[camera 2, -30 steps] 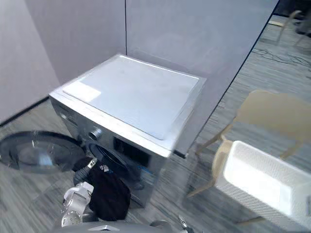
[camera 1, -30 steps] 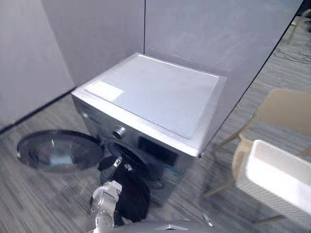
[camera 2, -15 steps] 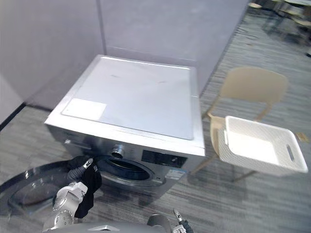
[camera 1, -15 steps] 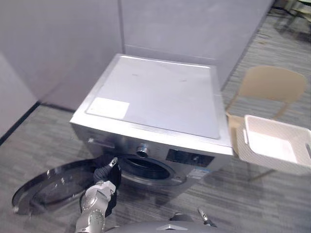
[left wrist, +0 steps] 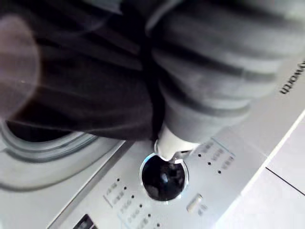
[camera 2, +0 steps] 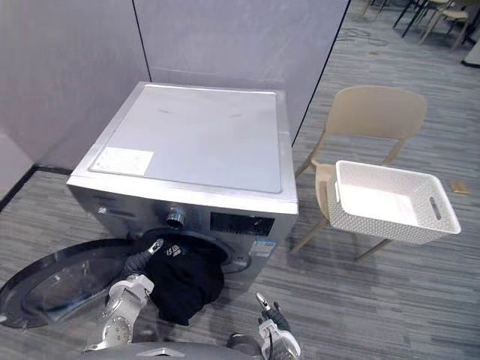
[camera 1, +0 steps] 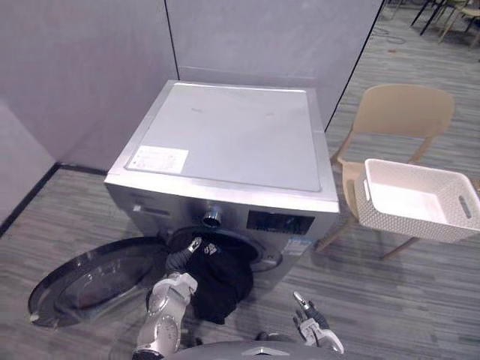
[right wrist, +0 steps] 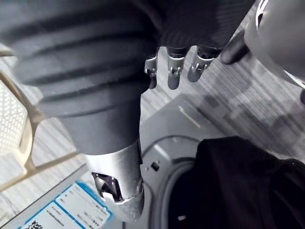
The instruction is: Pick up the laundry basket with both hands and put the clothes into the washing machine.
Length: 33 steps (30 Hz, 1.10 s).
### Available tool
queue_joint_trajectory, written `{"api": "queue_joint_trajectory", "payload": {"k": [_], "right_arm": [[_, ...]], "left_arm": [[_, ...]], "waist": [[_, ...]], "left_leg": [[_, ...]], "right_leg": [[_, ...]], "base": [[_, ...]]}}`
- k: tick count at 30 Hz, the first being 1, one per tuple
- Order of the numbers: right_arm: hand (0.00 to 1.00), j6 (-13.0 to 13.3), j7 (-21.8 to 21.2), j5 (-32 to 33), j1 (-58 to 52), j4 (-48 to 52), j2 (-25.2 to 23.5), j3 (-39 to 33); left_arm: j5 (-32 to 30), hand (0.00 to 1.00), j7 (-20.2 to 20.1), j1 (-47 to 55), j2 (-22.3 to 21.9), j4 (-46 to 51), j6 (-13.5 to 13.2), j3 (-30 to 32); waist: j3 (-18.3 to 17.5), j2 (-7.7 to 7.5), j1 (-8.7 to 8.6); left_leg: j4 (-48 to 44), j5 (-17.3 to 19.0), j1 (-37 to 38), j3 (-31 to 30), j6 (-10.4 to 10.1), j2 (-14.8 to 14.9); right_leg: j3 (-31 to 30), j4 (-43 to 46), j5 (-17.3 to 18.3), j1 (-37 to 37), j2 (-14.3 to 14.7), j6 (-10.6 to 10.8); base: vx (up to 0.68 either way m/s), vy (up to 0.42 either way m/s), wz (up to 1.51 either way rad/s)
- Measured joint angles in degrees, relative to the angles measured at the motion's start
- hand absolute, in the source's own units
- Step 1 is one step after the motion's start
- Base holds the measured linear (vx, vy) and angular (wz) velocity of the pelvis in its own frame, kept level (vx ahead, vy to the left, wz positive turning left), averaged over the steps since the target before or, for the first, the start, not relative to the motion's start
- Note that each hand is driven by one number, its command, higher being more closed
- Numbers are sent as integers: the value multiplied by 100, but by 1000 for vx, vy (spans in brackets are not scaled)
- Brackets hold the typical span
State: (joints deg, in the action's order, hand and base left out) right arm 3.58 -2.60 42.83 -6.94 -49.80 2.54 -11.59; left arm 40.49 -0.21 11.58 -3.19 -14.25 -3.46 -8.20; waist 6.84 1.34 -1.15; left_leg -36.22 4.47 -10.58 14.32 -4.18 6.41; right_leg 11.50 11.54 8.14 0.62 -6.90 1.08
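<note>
While the black garment drooped half out of the drum mouth of the silver front-loading washing machine, the left hand sat closed on it, pinching the cloth. The right hand hung loose and empty, near. Released early, that garment could slide onto the grey floor!

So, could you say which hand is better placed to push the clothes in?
Left, probably: the left hand is at the black clothes hanging from the washing machine; the right hand sits apart.
</note>
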Motion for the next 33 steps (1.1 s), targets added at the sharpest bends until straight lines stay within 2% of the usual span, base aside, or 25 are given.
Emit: {"api": "queue_joint_trajectory", "payload": {"k": [1, 3, 5, 7, 8, 9, 10, 11, 12, 13, 15, 17, 20, 22, 24, 27, 30, 33], "right_arm": [[0, 0, -1, -2, -38, 8, 57, 25], [0, -3, 3, -39, -77, 108, 90, 62], [0, 1, -5, -40, -211, 379, 102, 220], [0, 6, -29, -41, -309, 551, 125, 253], [0, 5, -63, -48, -254, 567, 207, 283], [0, -42, -69, -48, -233, 583, 208, 346], [0, -30, -84, -50, -158, 635, 168, 438], [0, -11, -72, -48, -126, 639, 136, 439], [0, -5, -58, -45, -115, 642, 133, 440], [0, -1, -50, -38, -32, 714, 134, 452], [0, 9, -45, -36, 70, 949, 134, 475], [0, 25, 21, -28, 244, 1419, 142, 666], [0, 129, 90, 106, 246, 2077, 122, 940], [0, 159, 112, 206, 262, 2530, 119, 1090], [0, 275, 185, 251, 328, 2990, 60, 1125], [0, 370, 198, 292, 346, 3315, 13, 1130], [0, 407, 202, 421, 387, 3446, 17, 1079], [0, 512, 208, 536, 391, 3650, 13, 1031]], "left_arm": [[0, 100, -19, 82, -7, 89, 9, -67], [5, 100, -55, 210, -1, 293, 42, -94], [93, 100, -100, 308, 6, 485, 110, -113], [110, 100, -139, 313, 9, 522, 110, -190], [115, 100, -155, 203, 54, 567, 115, -400], [119, 100, -148, 163, 122, 575, 120, -436], [122, 100, -150, 84, 200, 586, 117, -509], [123, 100, -149, -37, 247, 597, 113, -604], [123, 100, -148, -109, 264, 597, 113, -665], [125, 100, -147, -305, 272, 598, 113, -794], [126, 100, -141, -666, 267, 603, 108, -1012], [125, 100, -116, -1250, 254, 587, 90, -1189], [120, 100, 71, -2081, 154, 437, -3, -1248], [94, 100, 271, -2670, 67, 255, -69, -1178], [88, 100, 497, -3405, -21, -5, -159, -830], [94, 100, 837, -4060, 14, -289, -323, -241], [225, 100, 1132, -4635, 262, -554, -448, 425], [565, 100, 1354, -5246, 729, -636, -595, 961]], "waist": [[-23, 70, 21], [-21, 111, 43], [-19, 77, 32], [-28, 110, -6], [64, 122, -62], [172, 25, -82], [321, -57, -142], [419, -184, -186], [498, -134, -203], [599, -213, -203], [806, -179, -188], [1086, -162, -126], [1343, -180, -88], [1463, -205, -88], [1729, -242, -102], [1867, -319, -100], [2041, -408, -145], [2267, -567, -207]], "left_leg": [[-244, 63, -132, -172, 78, -4], [-309, 380, -278, -553, 72, 45], [404, 672, -112, -698, 118, 268], [1080, 665, 81, -800, 132, 313], [1673, 706, 253, -706, -306, 278], [1693, 721, 224, -577, -245, 188], [1509, 734, 12, -470, -139, 56], [1235, 794, -265, -433, -54, -1], [1104, 838, -417, -407, -21, -1], [867, 899, -698, -336, 12, 16], [624, 972, -1054, -249, 35, 80], [353, 1063, -1406, -128, -21, 278], [-60, 1177, -1906, -172, -98, 562], [-328, 1245, -2304, -240, -127, 701], [-714, 1326, -2758, -380, -156, 802], [-1263, 1474, -3482, -578, -180, 956], [-1735, 1590, -4133, -775, -193, 1094], [-2088, 1637, -4763, -888, -169, 1178]], "right_leg": [[-72, 101, 17, 97, -36, 0], [-302, 253, 23, 366, -82, 8], [-557, 420, 25, 736, -175, 19], [-657, 638, 68, 1011, -232, 129], [-896, 1110, 55, 1461, -336, 454], [-1023, 1173, 45, 1534, -421, 482], [-1212, 1252, -15, 1733, -540, 619], [-1319, 1321, -37, 1960, -599, 614], [-1360, 1341, -51, 2095, -605, 604], [-1421, 1364, -156, 2325, -591, 641], [-1505, 1384, -279, 2646, -550, 745], [-1603, 1479, -367, 3047, -389, 785], [-1591, 1761, -345, 3522, -159, 734], [-1585, 2025, -285, 3922, -70, 682], [-1563, 2465, -161, 4363, -2, 628], [-1528, 2922, -31, 5022, 125, 580], [-1455, 3252, 31, 5552, 227, 549], [-1434, 3452, 21, 6093, 289, 544]], "base": [[-141, 188, -47], [-85, 185, -56], [-47, 259, -68], [-63, 339, -41], [-99, 398, -37], [-89, 305, -29], [-81, 264, -11], [-61, 210, -1], [-64, 228, -6], [-54, 137, -12], [-47, 76, -24], [-38, -24, -36], [-40, -102, -19], [-47, -89, -6], [-54, -89, 4], [-64, -71, 0], [-58, -45, -2], [-52, 7, -6]]}}
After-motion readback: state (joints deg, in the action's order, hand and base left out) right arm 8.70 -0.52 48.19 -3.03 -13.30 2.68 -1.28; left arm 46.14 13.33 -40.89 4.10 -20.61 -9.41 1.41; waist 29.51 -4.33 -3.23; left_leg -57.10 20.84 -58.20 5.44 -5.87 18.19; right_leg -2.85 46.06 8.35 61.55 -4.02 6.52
